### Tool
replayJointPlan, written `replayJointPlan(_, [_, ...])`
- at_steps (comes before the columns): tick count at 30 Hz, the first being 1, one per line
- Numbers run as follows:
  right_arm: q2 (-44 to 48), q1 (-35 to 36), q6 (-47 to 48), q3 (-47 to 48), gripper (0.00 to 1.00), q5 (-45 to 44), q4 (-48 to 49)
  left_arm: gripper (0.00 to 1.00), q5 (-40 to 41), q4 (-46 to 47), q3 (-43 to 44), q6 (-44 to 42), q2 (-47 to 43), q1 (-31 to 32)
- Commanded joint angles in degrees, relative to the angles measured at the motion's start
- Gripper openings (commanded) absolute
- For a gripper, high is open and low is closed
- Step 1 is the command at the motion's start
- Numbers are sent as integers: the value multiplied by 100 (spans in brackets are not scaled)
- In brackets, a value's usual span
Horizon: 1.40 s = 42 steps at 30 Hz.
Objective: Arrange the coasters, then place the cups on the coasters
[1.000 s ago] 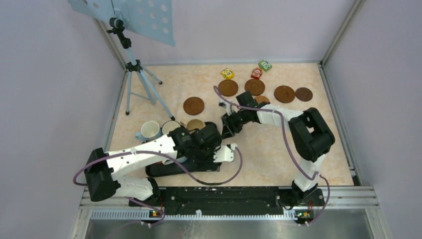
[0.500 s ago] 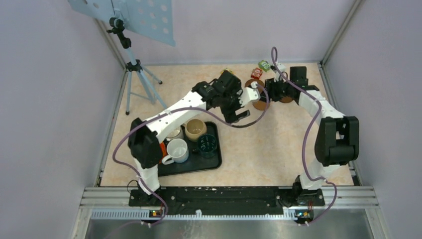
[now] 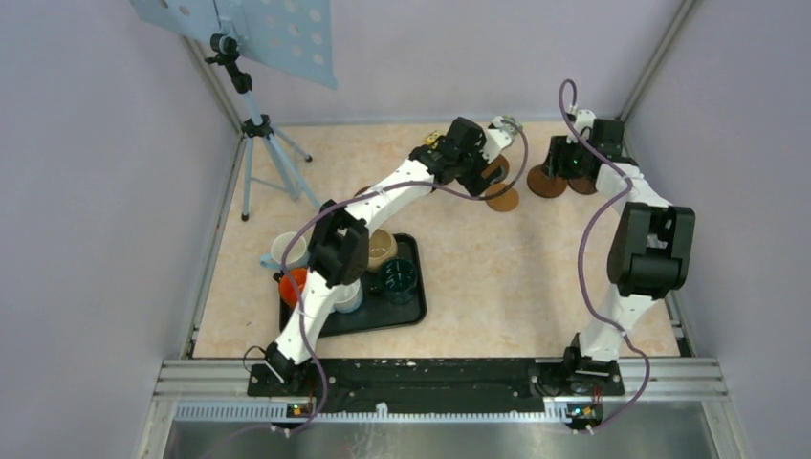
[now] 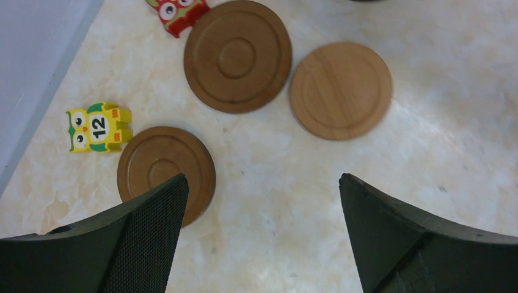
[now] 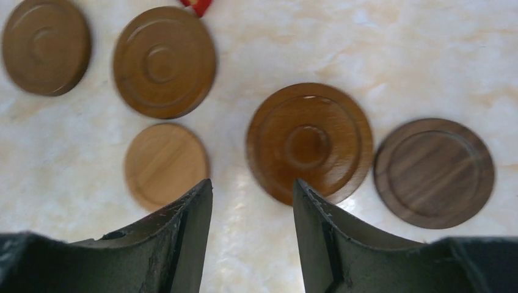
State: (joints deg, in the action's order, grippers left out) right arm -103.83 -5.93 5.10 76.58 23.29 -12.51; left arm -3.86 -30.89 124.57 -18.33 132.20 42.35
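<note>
Several round brown coasters lie on the far part of the table. In the left wrist view I see a dark ringed coaster (image 4: 237, 55), a light plain coaster (image 4: 340, 90) and a third coaster (image 4: 160, 166) partly behind my left finger. My left gripper (image 4: 262, 183) hovers over them, wide open and empty. My right gripper (image 5: 251, 186) is open and empty above a ringed coaster (image 5: 308, 141), with the darkest coaster (image 5: 434, 173) to its right and the light coaster (image 5: 166, 163) to its left. The cups stand on and beside the black tray (image 3: 406, 311): beige (image 3: 381, 247), dark green (image 3: 397, 277), orange (image 3: 292, 284) and white with a blue handle (image 3: 287, 251).
A yellow owl block (image 4: 98, 127) and a red owl block (image 4: 177, 9) lie beside the coasters near the back wall. A camera tripod (image 3: 263, 143) stands at the far left. The left arm (image 3: 383, 196) stretches from the tray to the far middle.
The left arm swung from over the tray out to the far coasters, and its jaws opened wider. The right arm moved from the table's middle to the far right coasters.
</note>
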Motion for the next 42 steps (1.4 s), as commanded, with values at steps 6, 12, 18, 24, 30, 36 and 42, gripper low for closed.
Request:
replayJointPlan(6, [-799,-75,125,585,51,-986,750,99,539,2187,888,926,1054,-507])
replayJointPlan(12, [-1225,-364,-61,1135,52,-1046,693,99,268,2608,1086,1079,1521,-621])
replayJointPlan(18, [-1752,-837,-285,1767,52,-594,269,99,-28,2830,1165,1112,1737,-611])
replayJointPlan(24, [-2036,-966,-142,1794,38,-565,47,99,-171,2921,1335,1232,1986,-605])
replayJointPlan(30, [-2063,-969,125,1572,31,-741,-123,97,-863,2426,917,754,1668,-436])
replayJointPlan(36, [-1942,-968,386,1237,25,-833,-369,93,-959,2424,129,383,1235,-218])
replayJointPlan(42, [-1579,-971,806,677,21,-887,-524,86,-1038,2135,134,242,1310,-96])
